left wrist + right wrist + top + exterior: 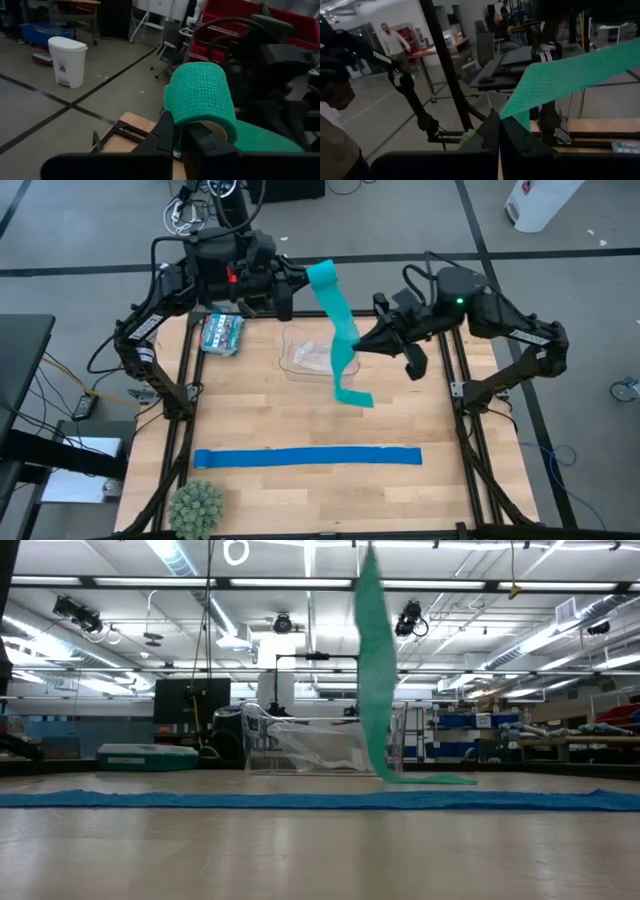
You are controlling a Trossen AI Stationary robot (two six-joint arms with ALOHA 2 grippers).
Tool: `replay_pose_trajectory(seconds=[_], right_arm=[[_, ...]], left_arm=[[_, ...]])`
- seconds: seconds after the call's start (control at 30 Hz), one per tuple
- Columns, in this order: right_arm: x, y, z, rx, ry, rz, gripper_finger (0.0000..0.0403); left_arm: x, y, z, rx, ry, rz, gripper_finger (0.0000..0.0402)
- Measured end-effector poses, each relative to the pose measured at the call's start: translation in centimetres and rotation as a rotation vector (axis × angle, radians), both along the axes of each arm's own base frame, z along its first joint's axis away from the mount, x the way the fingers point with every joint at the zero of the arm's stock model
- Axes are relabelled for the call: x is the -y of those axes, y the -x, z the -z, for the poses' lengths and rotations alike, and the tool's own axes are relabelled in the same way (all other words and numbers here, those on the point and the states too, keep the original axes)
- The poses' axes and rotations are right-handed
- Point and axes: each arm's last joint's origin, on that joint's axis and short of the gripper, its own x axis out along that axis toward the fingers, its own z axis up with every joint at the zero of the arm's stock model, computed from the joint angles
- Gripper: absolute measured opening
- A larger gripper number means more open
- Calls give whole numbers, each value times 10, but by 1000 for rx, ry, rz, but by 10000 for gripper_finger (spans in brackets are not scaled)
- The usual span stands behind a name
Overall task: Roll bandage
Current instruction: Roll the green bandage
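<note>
The teal bandage [338, 320] is held up over the table's far middle. Its upper end is wound into a short roll [200, 92] at my left gripper [297, 283], which is shut on it. From there the strip slopes down to my right gripper [362, 343], shut on the strip's middle. Below that the strip hangs, and its free end [430, 778] lies on the wooden table [300, 500]. In the low view the strip [375, 660] hangs upright, and both grippers are out of that picture. My left gripper holds the bandage's rolled upper end [186, 125] at its fingertips [165, 131], pointing level from the table's far left. The roll hides how the fingers meet it. The roll is clear of the table. My right gripper pinches the flat strip about midway along [512, 112] between its two fingers, level, from the table's right. The strip runs up from there to the roll, and the rest hangs down to the table.
A royal-blue strip [307, 457] lies flat across the table's near half. A clear plastic container [308, 360] stands under the hanging bandage, a teal box [222, 333] at the far left, a spiky green ball [195, 507] at the near left corner. People show in the room behind.
</note>
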Motion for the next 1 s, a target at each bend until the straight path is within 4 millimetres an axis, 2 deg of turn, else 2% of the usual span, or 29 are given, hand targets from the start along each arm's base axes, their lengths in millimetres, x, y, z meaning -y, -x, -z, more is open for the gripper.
replay_pose_trajectory(seconds=[0.13, 0.33, 0.47, 0.6, 0.8, 1.0], right_arm=[[-6, 4, -1, 0, -2, 7, 0], [-14, -2, 3, -36, -18, -12, 0], [-13, -2, 2, -23, -15, 52, 0], [-6, 7, -14, 46, 4, 135, 5], [1, 19, -34, 130, 57, 240, 51], [5, 16, -33, 131, 139, 331, 125]], left_arm=[[-8, 2, -2, 28, 27, -37, 20], [-16, 4, -3, 60, 72, -47, 20], [-15, 4, -6, 90, 96, 38, 21], [-9, 3, -5, 79, 142, 207, 21], [-4, 3, -5, 73, 225, 389, 21], [-4, -1, 4, 30, 310, 394, 21]])
